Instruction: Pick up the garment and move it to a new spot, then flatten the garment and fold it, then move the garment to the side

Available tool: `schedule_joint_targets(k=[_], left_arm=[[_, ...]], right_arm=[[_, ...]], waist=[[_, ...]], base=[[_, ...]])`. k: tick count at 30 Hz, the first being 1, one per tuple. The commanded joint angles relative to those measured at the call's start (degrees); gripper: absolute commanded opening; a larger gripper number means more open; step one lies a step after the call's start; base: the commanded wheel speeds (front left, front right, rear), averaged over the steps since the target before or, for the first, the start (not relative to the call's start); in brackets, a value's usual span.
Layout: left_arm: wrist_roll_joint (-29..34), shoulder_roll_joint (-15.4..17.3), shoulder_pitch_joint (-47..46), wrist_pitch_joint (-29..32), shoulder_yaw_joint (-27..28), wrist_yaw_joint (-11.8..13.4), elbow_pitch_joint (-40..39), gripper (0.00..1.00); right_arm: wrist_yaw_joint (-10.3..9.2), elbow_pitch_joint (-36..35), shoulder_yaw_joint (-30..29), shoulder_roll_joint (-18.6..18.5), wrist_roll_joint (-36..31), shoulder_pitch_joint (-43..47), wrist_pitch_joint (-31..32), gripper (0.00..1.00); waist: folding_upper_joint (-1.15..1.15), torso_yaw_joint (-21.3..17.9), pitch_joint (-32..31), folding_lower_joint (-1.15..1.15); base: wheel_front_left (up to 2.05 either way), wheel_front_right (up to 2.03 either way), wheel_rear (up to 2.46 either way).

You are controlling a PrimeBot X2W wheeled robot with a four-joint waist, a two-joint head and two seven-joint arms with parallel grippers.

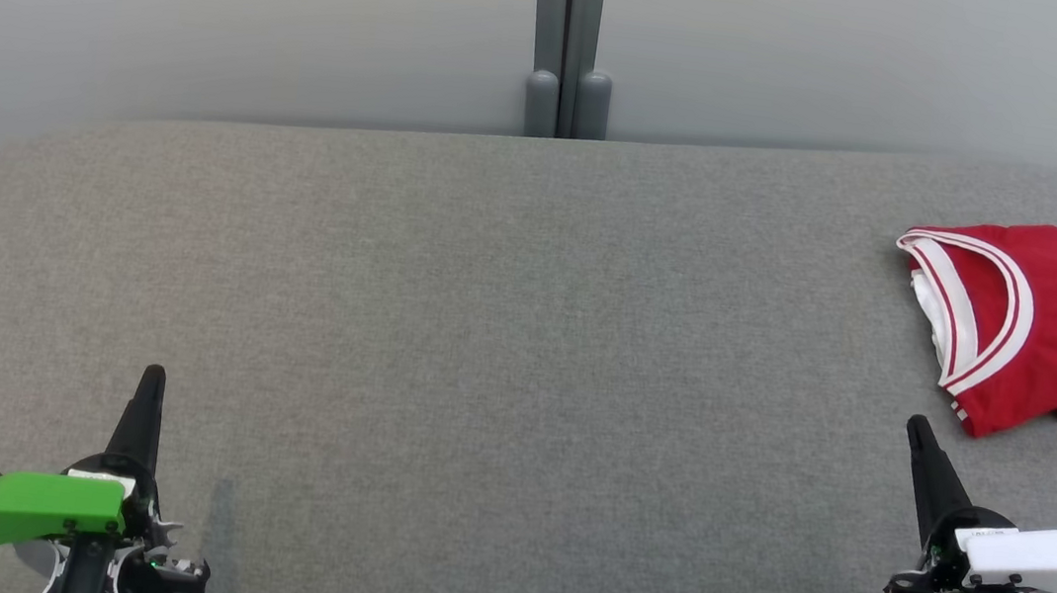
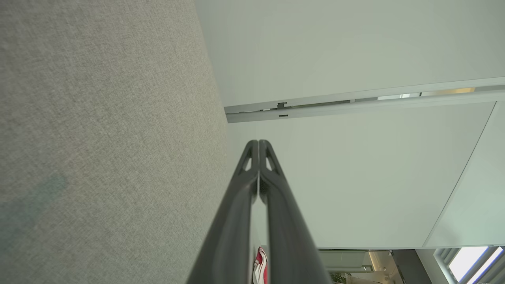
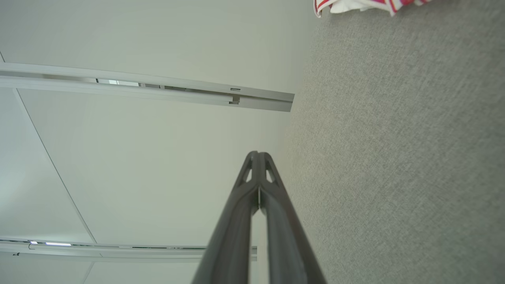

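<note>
Garment [image 1: 1033, 324], a red jersey with white-trimmed neck, lies at the far right of the grey table [image 1: 485, 331], partly cut off by the head view's border. Looks loosely folded, lower hem rumpled; cannot tell whether this is a starting heap or a finished fold parked at the side. Left gripper [image 1: 152, 377] and right gripper [image 1: 916, 424] both clenched on nothing, low at the near corners; right one near the garment, not touching. Containers: none to log; jersey sits directly on the table's fabric

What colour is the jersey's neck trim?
White with red stripes, on a red jersey; clearest in the head view.
</note>
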Motion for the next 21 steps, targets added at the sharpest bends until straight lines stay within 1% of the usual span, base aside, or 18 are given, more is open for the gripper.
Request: schedule_joint_targets(k=[1, 16, 21], left_arm=[[-1.2, 0.4, -1.1, 0.3, 0.4, -0.3, -0.4, 0.0], [-6.8, 0.5, -1.4, 1.8, 1.0, -0.6, -0.7, 0.0], [-6.6, 0.5, -1.4, 1.8, 0.9, -0.6, -0.7, 0.0]], right_arm=[[-0.01, -0.6, -0.2, -0.3, 1.2, 0.5, 0.4, 0.0], [-0.01, -1.6, -0.8, -0.4, 6.8, 1.1, 1.9, 0.0], [-0.01, -1.5, -0.7, -0.4, 6.5, 1.1, 1.8, 0.0]], waist=[[0.0, 0.0, 0.0, 0.0], [0.0, 0.5, -0.2, 0.0], [0.0, 0.5, -0.2, 0.0]], base=[[0.0, 0.0, 0.0], [0.0, 0.0, 0.0], [0.0, 0.0, 0.0]])
